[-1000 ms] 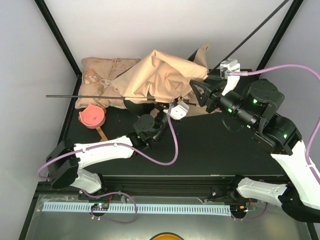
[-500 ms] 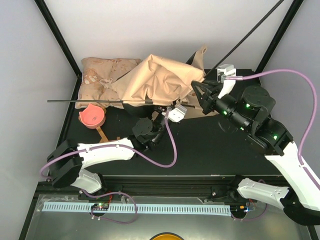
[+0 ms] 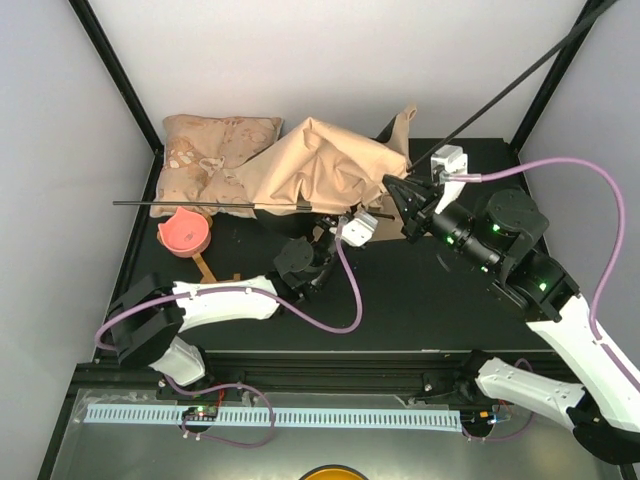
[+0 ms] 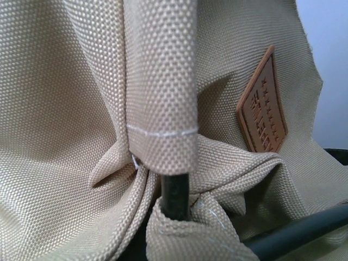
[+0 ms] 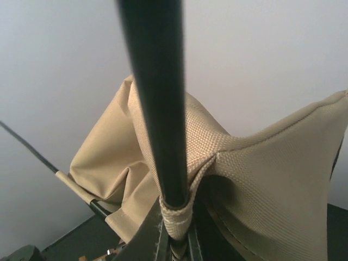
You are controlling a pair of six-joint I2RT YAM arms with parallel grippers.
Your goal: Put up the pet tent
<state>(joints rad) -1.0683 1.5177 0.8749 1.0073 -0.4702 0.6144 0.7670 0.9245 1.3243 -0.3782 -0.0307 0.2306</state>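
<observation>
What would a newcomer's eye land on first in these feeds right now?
The crumpled tan tent heaped at the back middle of the table, with one thin black pole jutting left over the pillow and a second pole slanting up to the far right. The right end effector is shut on the second pole at the tent's right edge.

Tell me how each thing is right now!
pet tent: crumpled, not standing.
long pole: slanting up, threaded into the tent.
side pole: sticking out level to the left.
pillow: flat left of the tent.
pink bowl: open side up.
left hand: closed at the tent's edge, grip hidden.
right hand: closed on the long pole.
</observation>
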